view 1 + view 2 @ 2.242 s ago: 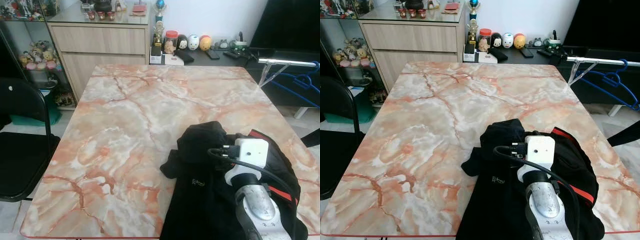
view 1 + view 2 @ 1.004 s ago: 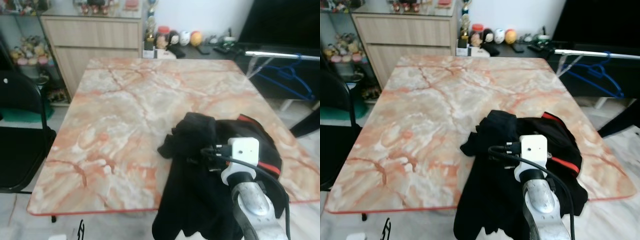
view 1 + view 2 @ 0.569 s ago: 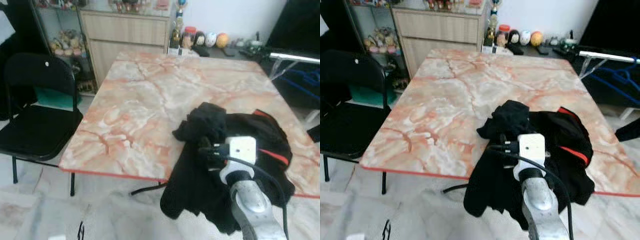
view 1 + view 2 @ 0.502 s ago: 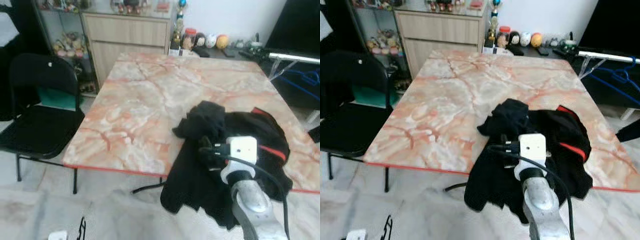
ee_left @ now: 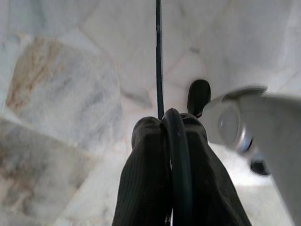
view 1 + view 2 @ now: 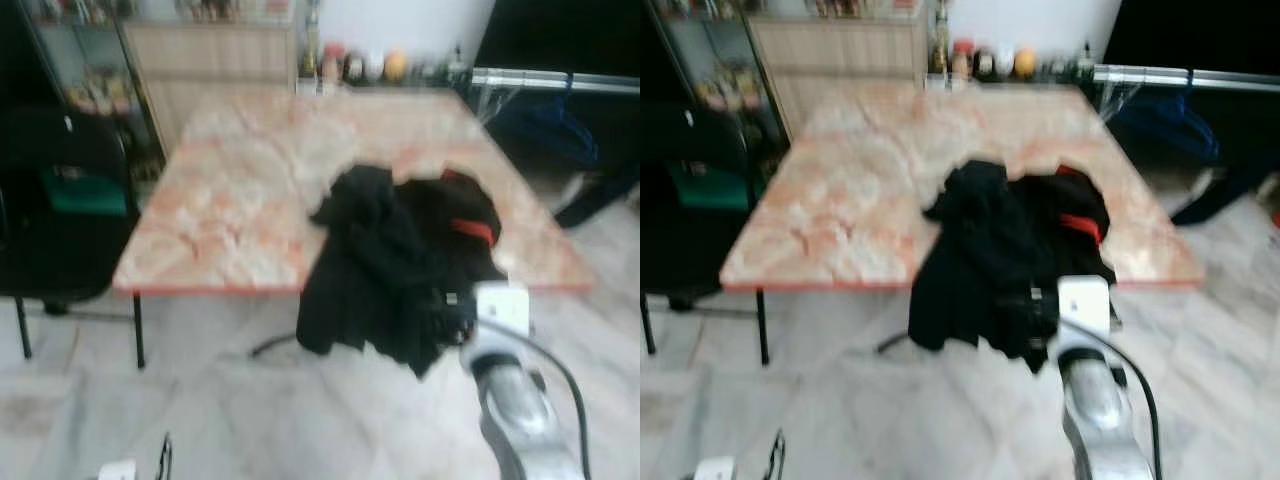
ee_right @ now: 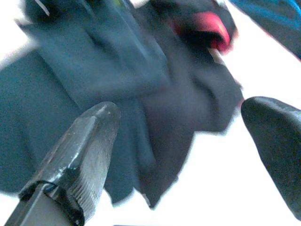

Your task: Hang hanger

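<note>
A black garment with a red stripe (image 6: pixel 400 250) lies at the near right of the marble table (image 6: pixel 230 190) and hangs over its front edge. My right arm reaches toward its hanging hem. In the right wrist view my right gripper (image 7: pixel 178 108) is open, its fingers (image 7: pixel 80 150) wide apart, with the garment (image 7: pixel 117 80) just beyond them. A blue hanger (image 6: pixel 545 125) hangs on a silver rail (image 6: pixel 560 80) at the back right. My left gripper (image 5: pixel 164 136) points down at the floor, fingers shut, with a black hanger held between them. Both eye views are blurred.
A black folding chair (image 6: pixel 55 200) stands left of the table. A wooden cabinet (image 6: pixel 200 50) and small figurines (image 6: pixel 370 65) line the back wall. Pale marble floor (image 6: pixel 250 420) lies between me and the table.
The whole view has pulled back and blurred, so the camera has moved away from the table. More of the garment now hangs below the table's front edge, and my right arm sits lower.
</note>
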Motion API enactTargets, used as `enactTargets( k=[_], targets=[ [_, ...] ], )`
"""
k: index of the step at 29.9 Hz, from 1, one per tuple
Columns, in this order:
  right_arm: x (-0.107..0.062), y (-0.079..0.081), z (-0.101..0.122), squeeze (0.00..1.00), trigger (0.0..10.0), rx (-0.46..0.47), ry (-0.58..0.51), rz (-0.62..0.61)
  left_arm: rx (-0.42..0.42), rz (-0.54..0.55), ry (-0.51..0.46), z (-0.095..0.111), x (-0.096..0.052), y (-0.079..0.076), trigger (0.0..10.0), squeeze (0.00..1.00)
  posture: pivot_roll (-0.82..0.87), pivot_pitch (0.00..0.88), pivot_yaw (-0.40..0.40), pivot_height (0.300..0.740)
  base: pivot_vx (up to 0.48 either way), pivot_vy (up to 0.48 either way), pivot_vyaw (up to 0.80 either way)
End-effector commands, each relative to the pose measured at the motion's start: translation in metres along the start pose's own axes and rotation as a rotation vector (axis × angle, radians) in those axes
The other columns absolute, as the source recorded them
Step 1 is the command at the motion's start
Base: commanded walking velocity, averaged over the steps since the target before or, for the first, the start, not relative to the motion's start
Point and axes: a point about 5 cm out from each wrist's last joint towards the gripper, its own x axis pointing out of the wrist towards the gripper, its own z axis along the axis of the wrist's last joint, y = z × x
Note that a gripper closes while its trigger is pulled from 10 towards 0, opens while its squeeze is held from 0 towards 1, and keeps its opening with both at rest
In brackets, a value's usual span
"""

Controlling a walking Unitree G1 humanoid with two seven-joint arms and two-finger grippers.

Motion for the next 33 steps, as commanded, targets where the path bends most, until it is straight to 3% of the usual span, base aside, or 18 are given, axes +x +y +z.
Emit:
enactTargets(
  k=[1, 5, 10, 11, 12, 18, 25, 29, 33],
  targets=[
    [0.003, -0.002, -0.002, 0.0, 10.0, 0.022, -0.003, 0.002, 0.007, 0.0, -0.003, 0.002, 0.0, 0.001, 10.0, 0.0, -0.05, 0.0, -0.024, 0.74, -0.3, 0.0, 0.0],
    [0.01, -0.005, -0.037, 0.0, 10.0, 0.088, 0.1, 0.017, 0.01, -0.001, -0.002, 0.002, 0.0, 0.001, 10.0, 0.0, -0.05, 0.0, -0.021, 0.74, -0.3, 0.0, 0.0],
    [0.02, 0.005, -0.094, 0.0, 10.0, 0.061, 0.293, 0.089, 0.022, -0.004, -0.003, 0.003, 0.0, 0.001, 10.0, 0.0, -0.06, 0.0, -0.001, 0.74, -0.299, 0.0, 0.0],
    [0.02, 0.005, -0.094, 0.0, 10.0, 0.061, 0.293, 0.089, 0.022, -0.004, -0.003, 0.003, 0.0, 0.001, 10.0, 0.0, -0.06, 0.0, -0.001, 0.74, -0.3, 0.0, 0.0],
    [0.019, 0.009, -0.111, 0.0, 10.0, 0.053, 0.357, 0.12, 0.028, -0.005, -0.003, 0.003, 0.0, 0.001, 10.0, 0.0, -0.06, 0.0, -0.001, 0.74, -0.292, 0.0, 0.0],
    [0.003, 0.02, -0.157, 0.0, 10.0, 0.015, 0.555, 0.182, 0.06, 0.027, 0.011, 0.002, 0.0, 0.002, 10.0, 0.0, -0.04, 0.0, 0.002, 0.74, -0.049, 0.0, 0.0],
    [-0.018, 0.02, -0.183, 0.0, 10.0, 0.037, 0.694, 0.154, 0.041, 0.03, 0.012, -0.001, -0.001, 0.004, 10.0, 0.0, 0.0, 0.0, -0.009, 0.74, 0.0, 0.0, 0.0],
    [-0.017, 0.022, -0.182, 0.0, 10.0, 0.037, 0.655, 0.164, 0.047, 0.05, 0.006, -0.003, -0.002, 0.007, 10.0, 0.0, 0.02, 0.0, -0.016, 0.74, 0.0, 0.0, 0.0],
    [-0.007, 0.008, -0.175, 0.0, 10.0, 0.068, 0.593, 0.11, 0.059, 0.062, -0.008, -0.003, -0.003, 0.009, 10.0, 0.0, 0.03, 0.0, -0.016, 0.74, 0.0, 0.0, 0.0]
  ],
)
